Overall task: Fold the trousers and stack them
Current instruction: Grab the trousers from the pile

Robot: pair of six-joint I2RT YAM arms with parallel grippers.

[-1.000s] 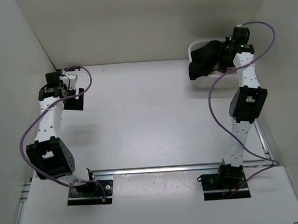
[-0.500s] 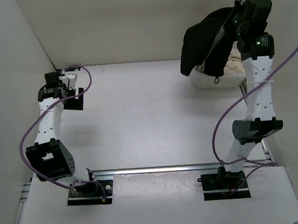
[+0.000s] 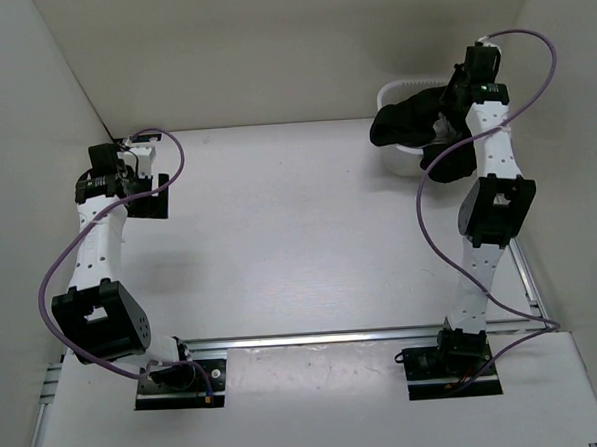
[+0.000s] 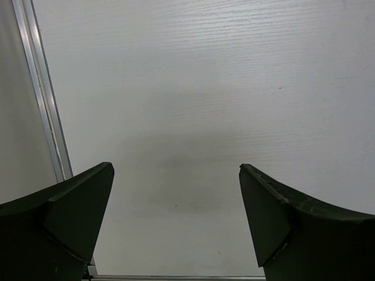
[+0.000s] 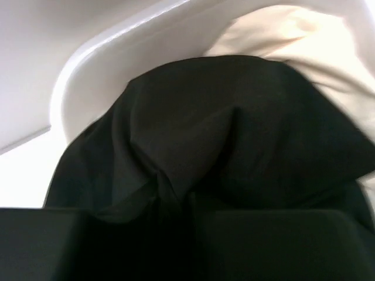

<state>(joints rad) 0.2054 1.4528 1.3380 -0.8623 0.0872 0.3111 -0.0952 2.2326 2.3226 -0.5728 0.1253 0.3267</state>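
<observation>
The black trousers (image 3: 401, 124) lie bunched over the left side of the white basket (image 3: 409, 81) at the back right of the table. In the right wrist view the trousers (image 5: 222, 129) fill most of the picture. A fold of them runs down into the narrow gap between my right gripper's (image 5: 188, 206) dark fingers (image 5: 281, 246), which stand shut on the cloth. From above, the right gripper (image 3: 452, 103) sits low over the basket. My left gripper (image 4: 176, 171) is wide open over bare tabletop at the far left (image 3: 143, 200), holding nothing.
A beige cloth (image 5: 275, 29) lies in the basket (image 5: 88, 58) under and behind the trousers. White walls close in the table on the left, back and right. An aluminium rail (image 4: 41, 99) runs along the table's left edge beside the left gripper.
Half a second ago the right arm held the trousers high above the basket, hanging loose. It has come back down, and the trousers are bunched on the basket again. The left arm stayed still.
</observation>
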